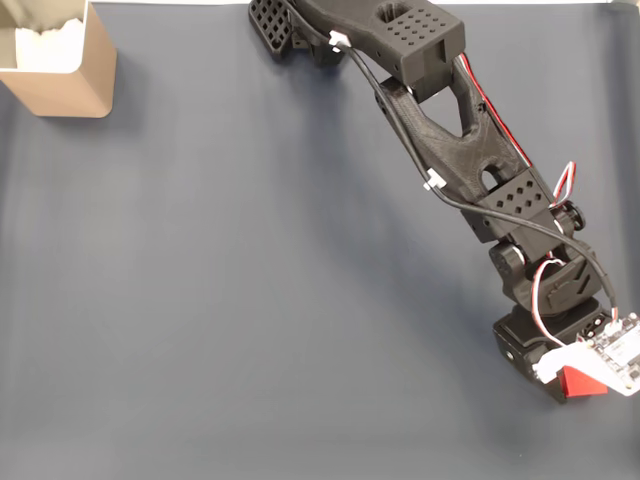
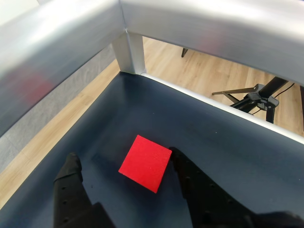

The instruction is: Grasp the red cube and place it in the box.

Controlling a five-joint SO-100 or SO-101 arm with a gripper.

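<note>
A lab-like workspace: dark blue matted table [image 1: 200, 300], silver aluminium frame rail [image 2: 199, 23], black tripod [image 2: 259, 99], light wooden floor [image 2: 209, 71].

Arm stretched low; tool [image 2: 123, 159] fingers spread apart.

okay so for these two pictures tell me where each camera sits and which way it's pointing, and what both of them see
Fixed view: sits above the table, looking straight down on the dark mat; shows the black arm stretching from top centre to lower right, with the box at top left.
Wrist view: rides on the arm, looking forward and down past the gripper toward a metal frame rail and wooden floor; two black fingers enter from the bottom edge.
Shared: the red cube, lying on the mat between the open fingers.
</note>
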